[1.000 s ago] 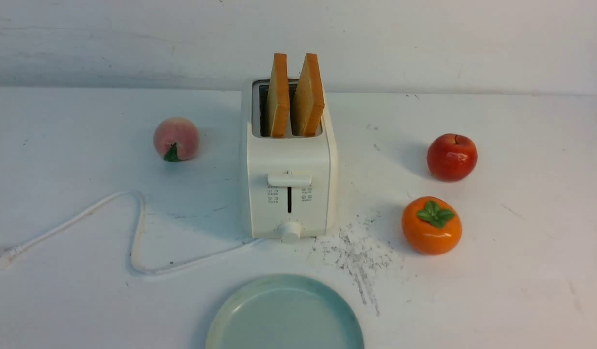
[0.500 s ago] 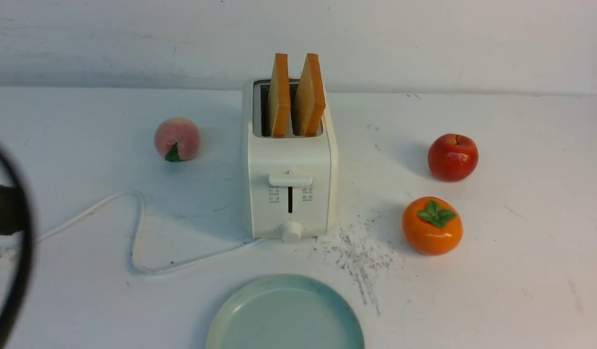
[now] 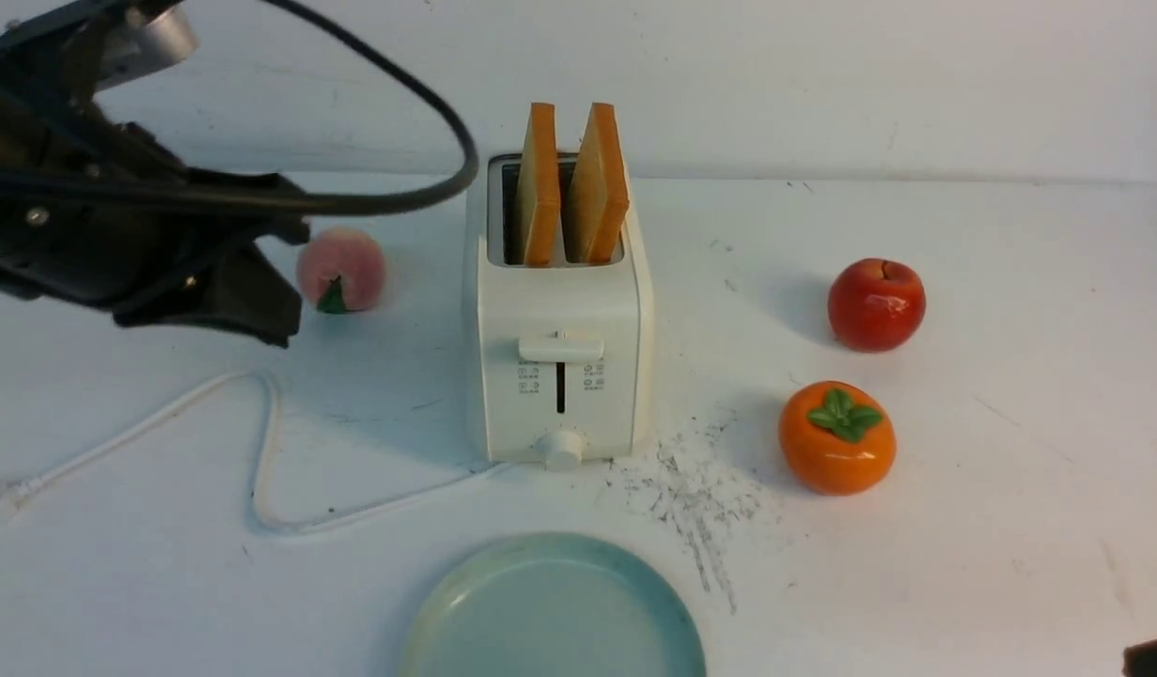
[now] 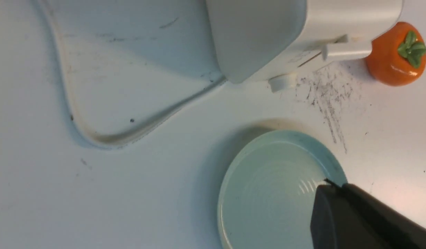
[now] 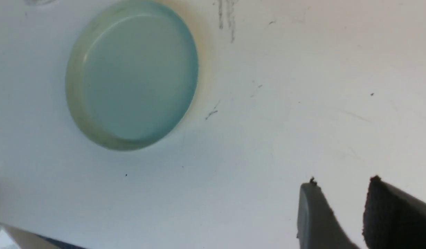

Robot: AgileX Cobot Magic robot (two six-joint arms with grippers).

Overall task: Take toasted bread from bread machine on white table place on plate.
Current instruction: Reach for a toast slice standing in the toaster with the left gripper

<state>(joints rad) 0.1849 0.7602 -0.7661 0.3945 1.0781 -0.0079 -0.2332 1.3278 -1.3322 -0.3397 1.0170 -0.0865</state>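
Note:
Two slices of toasted bread (image 3: pixel 539 183) (image 3: pixel 599 183) stand upright in the slots of the cream-white bread machine (image 3: pixel 559 376) at the middle of the white table (image 3: pixel 1010 527). The pale blue-green plate (image 3: pixel 552 611) lies in front of it, bare. My left gripper (image 3: pixel 282 324) hangs above the table to the left of the bread machine, shut and holding nothing. In the left wrist view it (image 4: pixel 328 185) sits over the plate's rim (image 4: pixel 332 162). My right gripper (image 5: pixel 341 181) is open above bare table, to one side of the plate (image 5: pixel 129 76).
A peach (image 3: pixel 341 269) lies left of the bread machine, just past my left gripper. An apple (image 3: pixel 876 305) and a persimmon (image 3: pixel 836 437) sit to the right. The white power cord (image 3: pixel 268 451) loops over the left table. Dark scratch marks (image 3: pixel 695 489) lie right of the knob.
My left arm has come in from the left edge and moved lower and farther back on the left, beside the peach. A dark bit of the right arm now shows at the bottom right corner.

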